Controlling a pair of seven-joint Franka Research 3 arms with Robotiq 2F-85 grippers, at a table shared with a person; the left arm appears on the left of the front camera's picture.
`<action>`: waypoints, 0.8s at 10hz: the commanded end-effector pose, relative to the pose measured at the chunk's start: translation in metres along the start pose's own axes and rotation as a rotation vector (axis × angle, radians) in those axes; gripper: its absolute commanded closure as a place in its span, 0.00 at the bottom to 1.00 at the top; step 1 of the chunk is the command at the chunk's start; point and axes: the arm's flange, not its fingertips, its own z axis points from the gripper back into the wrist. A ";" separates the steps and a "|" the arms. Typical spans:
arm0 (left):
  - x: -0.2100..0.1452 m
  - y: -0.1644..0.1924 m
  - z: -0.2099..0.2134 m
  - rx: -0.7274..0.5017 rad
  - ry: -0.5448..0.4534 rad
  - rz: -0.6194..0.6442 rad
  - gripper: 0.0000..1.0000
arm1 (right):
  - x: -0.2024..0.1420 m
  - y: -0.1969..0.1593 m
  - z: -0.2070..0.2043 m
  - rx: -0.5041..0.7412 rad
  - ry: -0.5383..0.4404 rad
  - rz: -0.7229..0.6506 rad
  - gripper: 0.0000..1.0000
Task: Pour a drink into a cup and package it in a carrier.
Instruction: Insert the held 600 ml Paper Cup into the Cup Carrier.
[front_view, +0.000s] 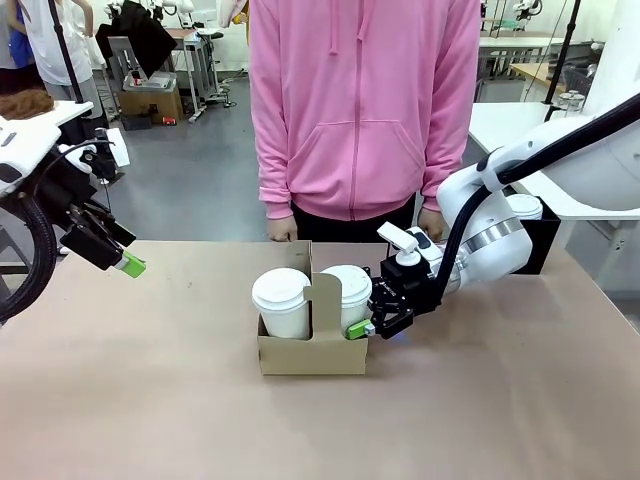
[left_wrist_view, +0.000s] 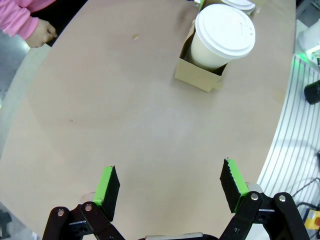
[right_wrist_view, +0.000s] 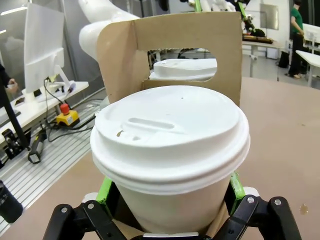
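My left tool (left_wrist_view: 169, 192) hangs open over bare bench (left_wrist_view: 125, 130), well left of the carrier (front_view: 313, 352); the front view shows two lidded cups seated in its slots. My right wrist view shows more: my right tool (right_wrist_view: 170, 197) straddles the nearer cup (right_wrist_view: 170, 150), fingers spread beside its wall.

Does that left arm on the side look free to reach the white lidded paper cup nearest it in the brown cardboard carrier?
Probably yes: the left gripper is open, bare table lies between it and the white lidded paper cup.
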 end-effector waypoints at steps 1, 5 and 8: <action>-0.001 0.001 0.001 -0.010 -0.014 -0.012 0.00 | 0.006 0.012 0.018 -0.013 0.018 0.009 0.00; -0.001 0.001 0.001 -0.010 -0.014 -0.012 0.00 | 0.027 0.023 0.077 -0.155 0.000 0.020 0.00; -0.001 0.001 0.001 -0.010 -0.014 -0.012 0.00 | 0.060 0.058 0.138 -0.373 0.080 -0.070 0.00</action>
